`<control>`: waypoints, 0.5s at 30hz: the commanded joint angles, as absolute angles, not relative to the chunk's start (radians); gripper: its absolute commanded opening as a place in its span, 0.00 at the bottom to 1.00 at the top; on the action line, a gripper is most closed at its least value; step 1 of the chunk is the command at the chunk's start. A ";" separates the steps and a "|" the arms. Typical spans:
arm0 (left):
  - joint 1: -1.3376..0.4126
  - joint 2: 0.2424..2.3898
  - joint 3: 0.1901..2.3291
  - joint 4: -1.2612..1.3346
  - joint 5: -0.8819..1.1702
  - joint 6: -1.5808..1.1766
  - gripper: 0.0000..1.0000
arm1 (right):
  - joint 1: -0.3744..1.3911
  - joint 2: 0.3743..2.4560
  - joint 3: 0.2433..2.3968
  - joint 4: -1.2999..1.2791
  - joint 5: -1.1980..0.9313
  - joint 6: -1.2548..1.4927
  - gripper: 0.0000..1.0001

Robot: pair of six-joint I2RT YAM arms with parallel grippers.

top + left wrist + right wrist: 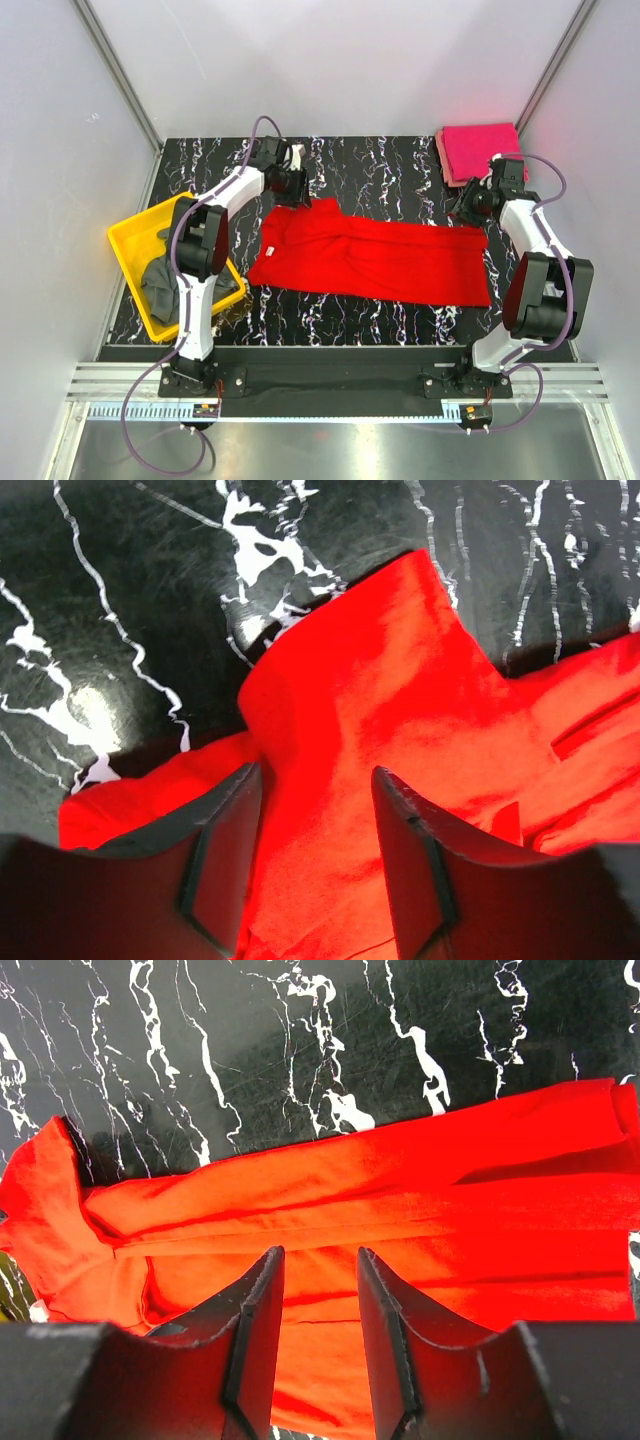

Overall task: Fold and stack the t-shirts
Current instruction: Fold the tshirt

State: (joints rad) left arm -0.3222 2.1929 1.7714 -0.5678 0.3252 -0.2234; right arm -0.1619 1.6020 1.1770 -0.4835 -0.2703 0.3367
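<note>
A bright red t-shirt [370,258] lies flat on the black marble table, folded into a long band running left to right. My left gripper [292,186] hovers open over its far left sleeve; in the left wrist view [315,780] the red sleeve [380,680] lies below the spread jaws. My right gripper [470,206] is open above the shirt's far right corner; in the right wrist view [320,1258] the red shirt [400,1200] stretches across under the jaws. Folded magenta-pink shirts [481,151] are stacked at the back right. A dark grey shirt [160,279] lies in the tray.
A yellow plastic tray [128,240] sits at the table's left edge, partly behind the left arm. White walls with metal corner posts close in the table on three sides. A black rail [330,350] runs along the near edge.
</note>
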 commanded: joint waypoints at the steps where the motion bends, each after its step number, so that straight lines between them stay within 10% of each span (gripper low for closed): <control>1: -0.322 2.148 1.757 -0.487 0.383 -0.205 0.50 | -0.164 1.568 1.216 -0.485 -0.242 0.322 0.42; 11: -0.327 2.148 1.727 -0.483 0.405 -0.213 0.47 | -0.195 1.563 1.224 -0.529 -0.178 0.371 0.43; 15: -0.330 2.122 1.720 -0.485 0.410 -0.213 0.19 | -0.235 1.548 1.210 -0.535 -0.172 0.403 0.44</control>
State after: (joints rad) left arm -0.3248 2.1925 1.7233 -0.5213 0.3775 -0.2188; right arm -0.2039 1.5982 1.1847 -0.5224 -0.2146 0.3672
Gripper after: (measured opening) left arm 0.228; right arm 0.438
